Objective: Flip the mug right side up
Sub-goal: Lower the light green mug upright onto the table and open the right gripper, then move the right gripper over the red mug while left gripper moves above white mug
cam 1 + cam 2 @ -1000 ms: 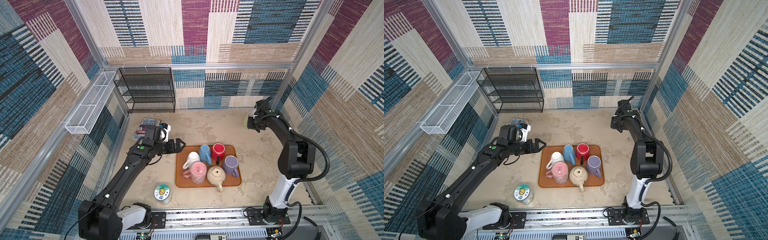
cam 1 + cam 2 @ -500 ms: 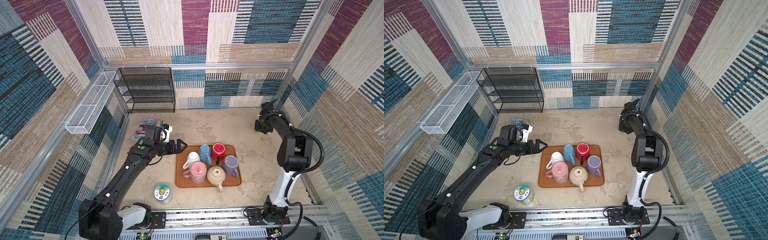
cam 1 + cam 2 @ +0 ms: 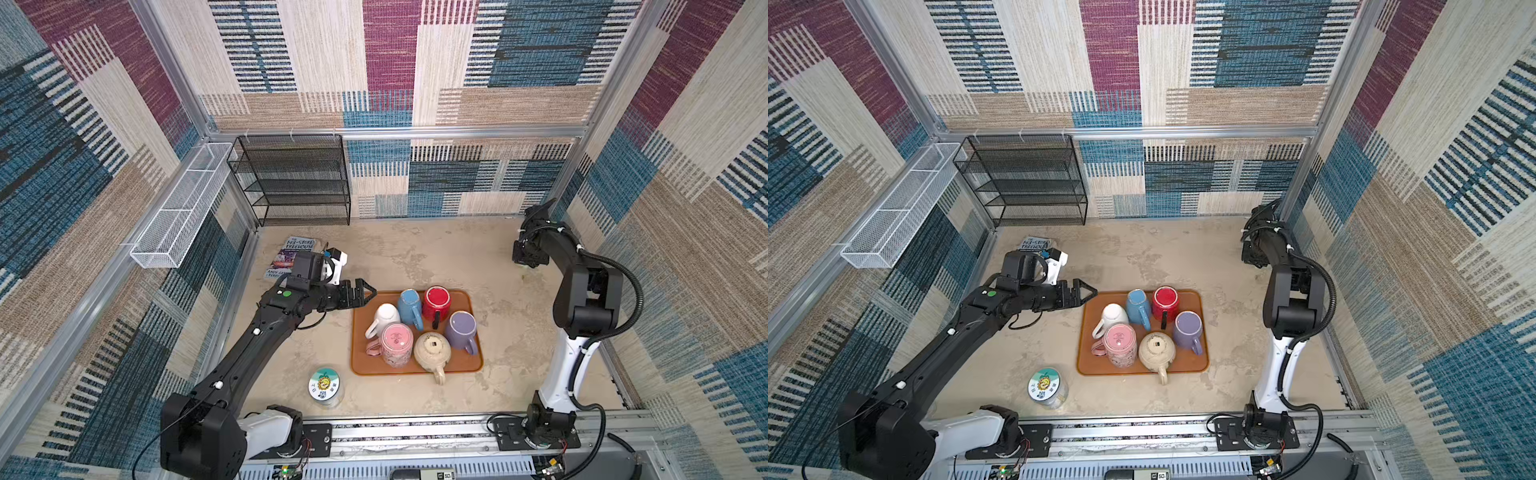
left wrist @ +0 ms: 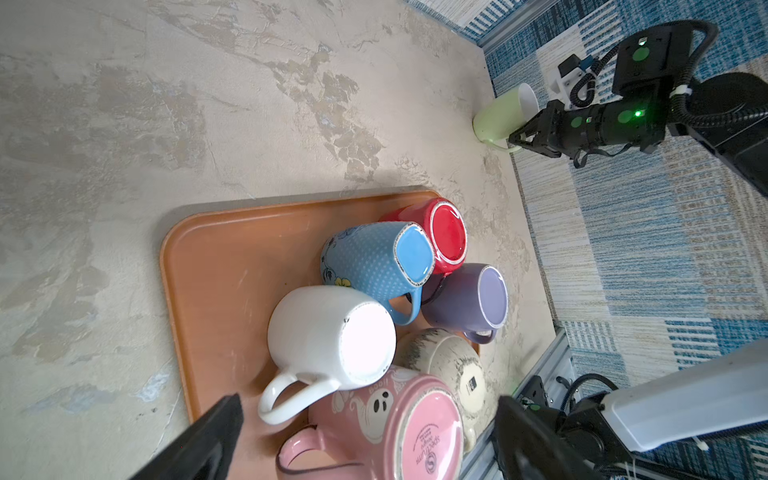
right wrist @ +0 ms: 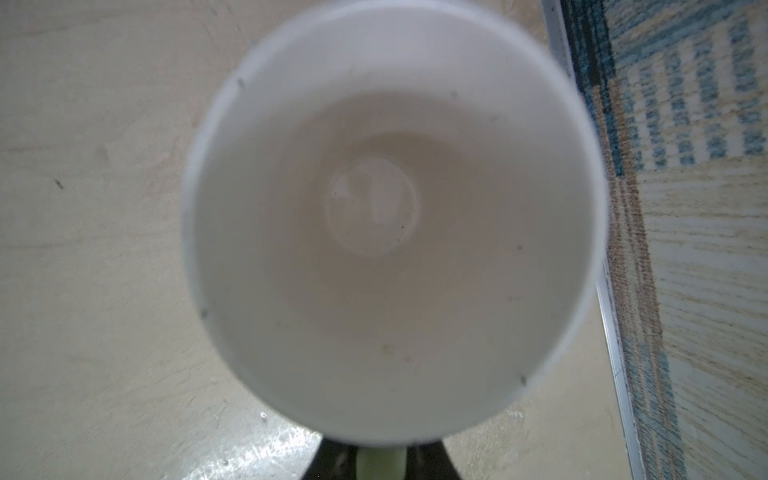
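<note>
The green mug (image 4: 500,114) was pale green outside and plain white inside, narrowing toward its base. The right wrist view looked straight down its open mouth (image 5: 374,208) to the round bottom. It was mouth up at the right edge of the desk (image 3: 415,249), toward the far right corner, just beside the patterned wall (image 5: 685,208). Whether its base touched the desk could not be told. The right fingers (image 5: 332,463) were closed on its green handle. The left fingers (image 3: 365,286) were spread wide and empty at the far left corner of the orange tray (image 3: 360,362). The tray sat between the desk's middle and its near edge, with 6 other mugs (image 3: 397,340) crowded on it bottom up. Bare desk lay open between the tray and the green mug and across most of the far half. A book (image 3: 295,253) lay toward the far left corner, in front of a black wire rack (image 3: 299,183). A lidded jar (image 3: 324,384) stood by the near edge, left of the tray.
</note>
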Tool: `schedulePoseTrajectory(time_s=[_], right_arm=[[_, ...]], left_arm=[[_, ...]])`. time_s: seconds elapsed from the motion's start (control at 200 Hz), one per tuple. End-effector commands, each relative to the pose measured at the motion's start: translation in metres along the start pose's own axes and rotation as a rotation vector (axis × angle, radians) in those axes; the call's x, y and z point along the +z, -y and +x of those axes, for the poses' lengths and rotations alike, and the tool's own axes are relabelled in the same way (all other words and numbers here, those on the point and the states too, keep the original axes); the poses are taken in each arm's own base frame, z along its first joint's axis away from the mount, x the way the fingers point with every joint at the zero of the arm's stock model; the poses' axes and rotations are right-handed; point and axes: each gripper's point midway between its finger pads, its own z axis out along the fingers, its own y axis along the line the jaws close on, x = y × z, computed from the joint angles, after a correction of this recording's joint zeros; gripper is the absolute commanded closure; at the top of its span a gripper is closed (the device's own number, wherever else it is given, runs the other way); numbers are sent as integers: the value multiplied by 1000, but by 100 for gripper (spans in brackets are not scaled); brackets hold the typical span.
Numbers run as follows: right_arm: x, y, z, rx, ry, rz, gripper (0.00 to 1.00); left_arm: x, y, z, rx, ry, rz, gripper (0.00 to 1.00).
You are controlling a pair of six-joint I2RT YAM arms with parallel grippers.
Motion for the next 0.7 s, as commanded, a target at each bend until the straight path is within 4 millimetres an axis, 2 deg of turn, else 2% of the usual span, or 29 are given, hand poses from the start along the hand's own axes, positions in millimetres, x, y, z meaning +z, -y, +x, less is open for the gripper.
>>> schedulePoseTrajectory(time_s=[0.0, 0.21, 0.386, 0.566, 0.696], right_arm=[[2, 1, -1, 6, 6, 9, 75], [1, 1, 1, 7, 1, 4, 59], [-7, 0, -2, 14, 12, -6, 48], [-33, -7, -6, 44, 59, -83, 40], [-66, -13, -9, 42, 131, -135, 38]], left_arm=[[-1, 5, -2, 23, 1, 21, 0], [-2, 5, -2, 28, 2, 16, 0], [-1, 4, -3, 35, -1, 17, 0], [1, 3, -1, 62, 0, -4, 3], [7, 3, 11, 127, -40, -64, 6]])
